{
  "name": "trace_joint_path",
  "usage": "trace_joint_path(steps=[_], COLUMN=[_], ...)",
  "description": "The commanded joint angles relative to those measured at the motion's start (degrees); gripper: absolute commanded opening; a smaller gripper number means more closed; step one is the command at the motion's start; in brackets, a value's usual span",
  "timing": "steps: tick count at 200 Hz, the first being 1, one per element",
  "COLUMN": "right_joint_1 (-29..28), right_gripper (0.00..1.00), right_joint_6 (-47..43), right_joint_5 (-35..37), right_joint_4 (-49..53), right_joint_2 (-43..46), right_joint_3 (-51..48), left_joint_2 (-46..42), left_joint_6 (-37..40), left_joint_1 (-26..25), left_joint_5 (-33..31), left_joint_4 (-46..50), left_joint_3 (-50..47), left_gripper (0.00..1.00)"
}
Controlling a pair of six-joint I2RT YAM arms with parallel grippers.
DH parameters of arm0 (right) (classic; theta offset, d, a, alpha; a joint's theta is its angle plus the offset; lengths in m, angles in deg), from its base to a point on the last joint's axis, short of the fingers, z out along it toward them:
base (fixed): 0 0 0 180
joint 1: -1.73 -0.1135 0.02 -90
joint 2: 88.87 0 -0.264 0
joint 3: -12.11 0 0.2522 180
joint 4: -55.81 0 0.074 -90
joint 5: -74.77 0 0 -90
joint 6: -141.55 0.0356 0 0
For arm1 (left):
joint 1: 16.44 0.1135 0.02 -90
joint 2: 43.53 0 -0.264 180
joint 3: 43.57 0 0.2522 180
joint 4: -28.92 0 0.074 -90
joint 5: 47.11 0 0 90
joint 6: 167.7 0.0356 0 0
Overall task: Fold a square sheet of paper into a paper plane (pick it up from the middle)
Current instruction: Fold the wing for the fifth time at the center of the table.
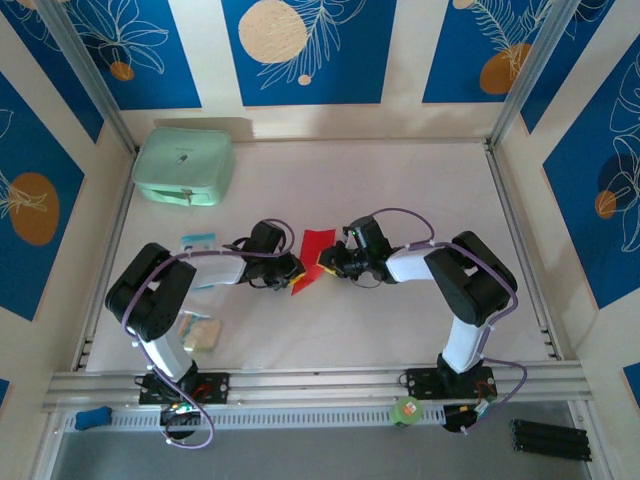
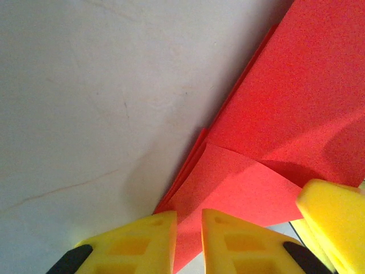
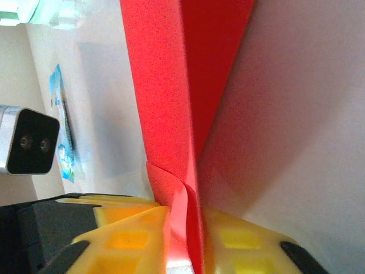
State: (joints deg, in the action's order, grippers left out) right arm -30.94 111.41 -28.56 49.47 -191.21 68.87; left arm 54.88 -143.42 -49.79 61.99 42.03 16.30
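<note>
Watching from above the rig, I am seeing the white desk (image 1: pixel 400 200) carrying a mint-green case (image 1: pixel 184 167) at its far left corner, well apart from the work. The square sheet of paper (image 1: pixel 314 250) is lying near the middle of the desk, partly folded into a narrow red strip with layered edges, and 2 arms are meeting at its near end.

The right end effector (image 3: pixel 188 224) is closing on the sheet, with the red layers standing up between its narrow jaws. The left end effector (image 2: pixel 188 221) is sitting just beside it, jaws nearly together, and a folded corner is running into the gap, but it is not gripping yet.

To my eye they are working a crease. Doing it well is probably meaning 1 arm is anchoring the layers while the other is drawing the flap over evenly, keeping the edges matching. Both are crowding the same corner, so pulling apart is risking a tear or a skewed fold.
</note>
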Motion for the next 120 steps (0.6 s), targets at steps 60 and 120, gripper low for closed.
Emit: trace_joint_path(steps=[60,120], right_joint_1=[0.6,3.2], right_gripper=[0.05,0.04], right_joint_6=[-1.3,4.9], right_joint_5=[3.5,3.3], right_joint_4=[9.3,17.5], right_joint_2=[5.2,8.8], right_joint_3=[2.5,4.1], left_joint_2=[-8.9,-14.3], left_joint_6=[13.8,36.9], left_joint_1=[1.7,-0.3], left_joint_5=[-4.1,-5.7], left_joint_4=[3.6,-4.6], left_joint_3=[-0.9,-3.2], left_gripper=[0.44,0.68])
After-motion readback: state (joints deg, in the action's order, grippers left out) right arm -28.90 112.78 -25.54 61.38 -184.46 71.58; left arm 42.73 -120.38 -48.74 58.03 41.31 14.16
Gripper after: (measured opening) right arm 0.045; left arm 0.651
